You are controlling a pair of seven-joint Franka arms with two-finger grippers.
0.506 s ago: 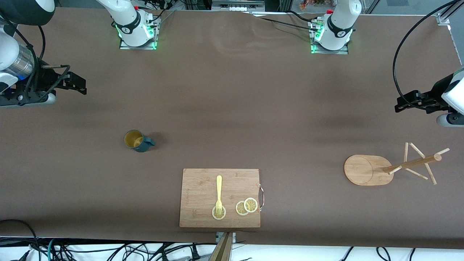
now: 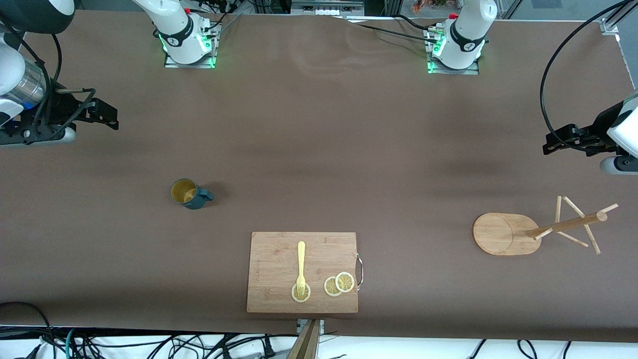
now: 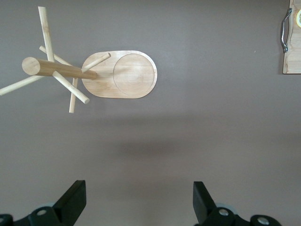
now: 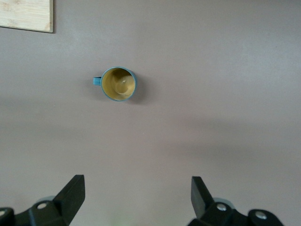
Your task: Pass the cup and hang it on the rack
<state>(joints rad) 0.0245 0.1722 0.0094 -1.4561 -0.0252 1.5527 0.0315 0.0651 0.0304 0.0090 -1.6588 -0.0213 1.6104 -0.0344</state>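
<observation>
The cup (image 2: 188, 193) is standing upright on the brown table (image 2: 319, 149), toward the right arm's end. Its mouth is facing up and its yellow inside is showing. Its handle is pointing toward the middle of the table. In the right wrist view the cup (image 4: 118, 84) is sitting alone on the cloth, with nothing touching it.

The rack (image 2: 538, 231) is standing on the table toward the left arm's end, well apart from the cup. Its oval base is lying flat, and its pole and thin pegs are sticking up. The left wrist view is showing the rack (image 3: 94, 73) from above.

A wooden board (image 2: 302, 272) is lying between the cup and the rack, nearer to the front camera than both. A yellow fork (image 2: 301, 268) and three lemon slices (image 2: 339, 284) are resting on it. The fork's tip is lying on one slice.

The right gripper (image 2: 110, 116) is hanging in the air over the table's edge at its own end. Its fingers (image 4: 75, 190) are spread wide open and holding nothing.

The left gripper (image 2: 548, 143) is hanging over the table at its own end, close to the rack. Its fingers (image 3: 75, 197) are spread wide open too, and holding nothing.
</observation>
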